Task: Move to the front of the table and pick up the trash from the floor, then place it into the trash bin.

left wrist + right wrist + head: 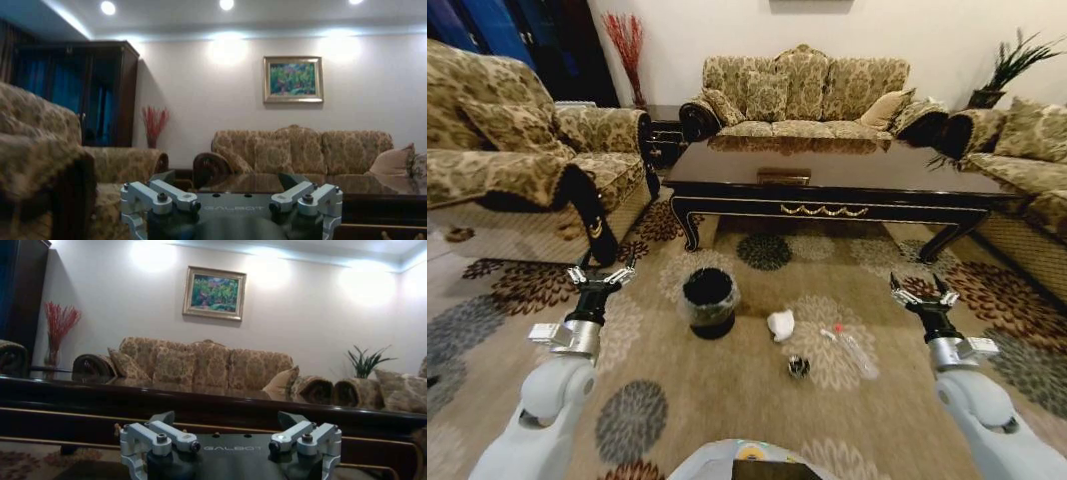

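Both arms raised level, left gripper [602, 276] and right gripper [924, 293] fingers spread and empty, trash on carpet between them before table [827, 170]: paper wad [780, 324], bottle [855, 351] lying lengthwise away, nearer right gripper, trash bin [708, 301] nearer left.

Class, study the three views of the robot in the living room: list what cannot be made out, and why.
- Trash bin contents: head view, interior too dark.
- Small dark piece on the carpet: head view, too small to identify.
- Clear bottle: head view, label too small to read.
- Floor trash: wrist views point over the table.
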